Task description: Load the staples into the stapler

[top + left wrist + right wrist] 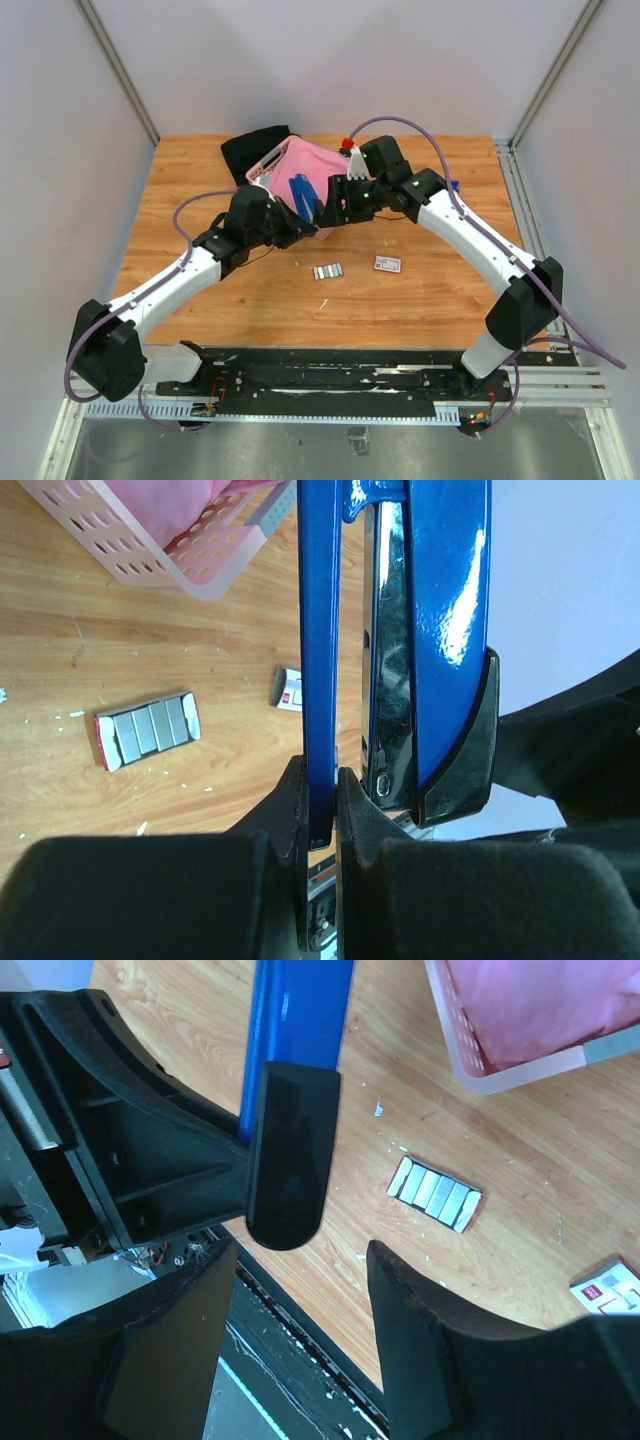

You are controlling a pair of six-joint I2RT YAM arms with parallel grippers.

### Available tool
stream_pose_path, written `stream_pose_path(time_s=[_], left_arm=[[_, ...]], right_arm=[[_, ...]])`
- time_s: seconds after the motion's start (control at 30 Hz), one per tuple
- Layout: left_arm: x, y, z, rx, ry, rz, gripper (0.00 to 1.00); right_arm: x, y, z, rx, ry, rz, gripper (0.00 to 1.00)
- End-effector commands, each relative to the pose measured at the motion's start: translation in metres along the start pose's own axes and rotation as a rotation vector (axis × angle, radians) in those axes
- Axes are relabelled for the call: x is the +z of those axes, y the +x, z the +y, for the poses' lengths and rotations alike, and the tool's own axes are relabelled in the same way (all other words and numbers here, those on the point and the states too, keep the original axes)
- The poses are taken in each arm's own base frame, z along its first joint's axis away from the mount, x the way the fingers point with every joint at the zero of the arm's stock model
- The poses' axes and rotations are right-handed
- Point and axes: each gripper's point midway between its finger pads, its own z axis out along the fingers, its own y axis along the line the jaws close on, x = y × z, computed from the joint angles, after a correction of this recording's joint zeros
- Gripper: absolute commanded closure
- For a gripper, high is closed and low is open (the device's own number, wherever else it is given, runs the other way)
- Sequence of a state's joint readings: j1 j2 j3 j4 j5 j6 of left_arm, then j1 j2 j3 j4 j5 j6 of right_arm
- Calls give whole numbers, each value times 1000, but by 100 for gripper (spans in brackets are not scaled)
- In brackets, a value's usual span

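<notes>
My left tool pinches the blue stapler, its end cut off at frame top, my right tool gapes empty, and the staples lie mid-frame on the desk.

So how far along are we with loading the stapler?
Done: the stapler is off the table, clamped by the left gripper on one blue half, apparently hinged open with its metal rail showing. In hand: the right gripper stands open beside the stapler's black end. Left: the staples lie on the table near the white carton, not yet picked up or loaded.
</notes>
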State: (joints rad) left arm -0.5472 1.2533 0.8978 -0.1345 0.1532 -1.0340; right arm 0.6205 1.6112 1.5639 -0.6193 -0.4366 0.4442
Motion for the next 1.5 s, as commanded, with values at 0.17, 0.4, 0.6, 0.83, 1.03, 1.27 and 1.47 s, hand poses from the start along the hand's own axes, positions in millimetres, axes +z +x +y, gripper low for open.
stream_pose_path(time_s=[0.17,0.4,0.6,0.83,1.03,1.27,1.47], left_arm=[[-3,-14,-48,26,155,-37,100],[-1,-10,-47,35,164,-20,100],[1,-4,-44,43,172,5,100],[2,-6,-42,80,158,0,100],[4,1,-21,186,104,37,100],[4,22,0,281,116,127,100],[4,42,17,381,137,211,100]], right_arm=[[7,-5,11,-52,6,2,53],[16,-5,5,-43,17,18,56],[20,-9,8,-43,2,17,59],[19,-13,8,-38,-2,17,79],[-4,-18,-4,-10,19,-8,91],[-39,-17,-30,66,41,-25,96],[-63,-10,-47,131,67,-14,97]])
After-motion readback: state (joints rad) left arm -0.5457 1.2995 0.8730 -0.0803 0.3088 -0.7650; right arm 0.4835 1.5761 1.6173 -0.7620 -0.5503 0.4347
